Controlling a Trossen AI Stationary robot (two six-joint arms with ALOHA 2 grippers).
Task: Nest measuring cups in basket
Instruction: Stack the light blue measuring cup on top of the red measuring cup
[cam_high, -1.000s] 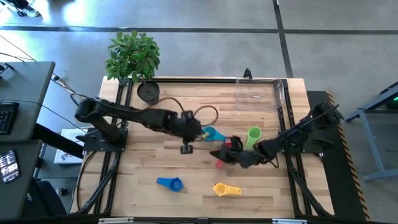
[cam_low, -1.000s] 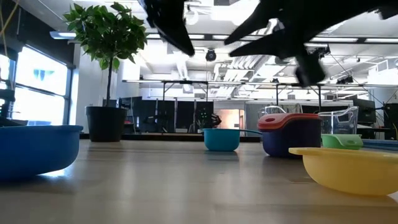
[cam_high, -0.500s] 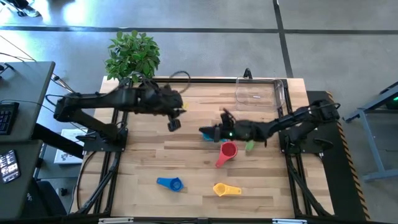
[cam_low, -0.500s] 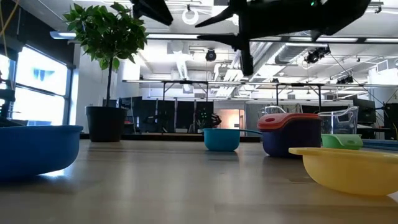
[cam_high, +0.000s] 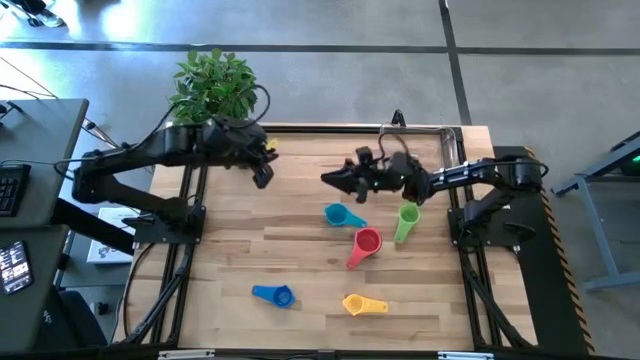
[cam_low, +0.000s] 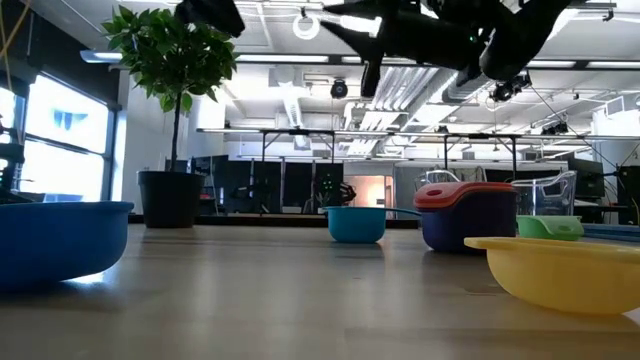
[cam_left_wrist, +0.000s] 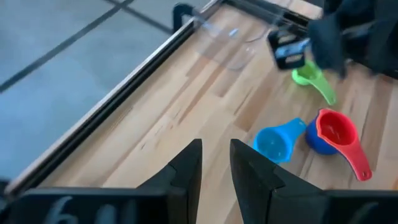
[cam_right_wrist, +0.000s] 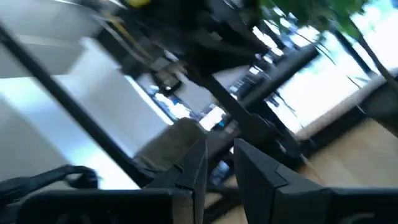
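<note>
High view: my right gripper has lifted, narrow-jawed and empty; left gripper likewise; basket unfilled.

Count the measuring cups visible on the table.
5 from above: teal, red, green mid-table, blue and yellow at the front. A purple cup sits under the red one, so others may be nested unseen.
</note>
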